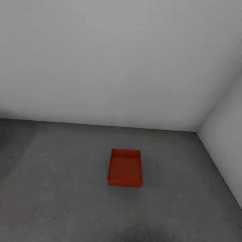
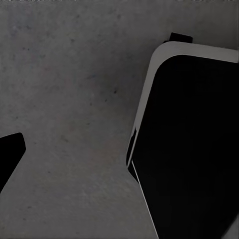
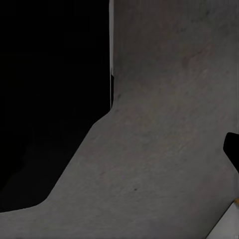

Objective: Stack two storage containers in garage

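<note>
Head view: one red-orange storage container, open side up, rests on the grey concrete floor near the corner of two plain walls. Both jaws look open.

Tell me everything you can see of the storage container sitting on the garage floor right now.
The storage container is a red-orange rectangular bin, plastic-looking, with plain smooth walls and an open top. It looks empty. It sits upright and flat on the dark grey mottled floor, apart from the pale walls, near the room's corner. Nothing else touches it.
</note>
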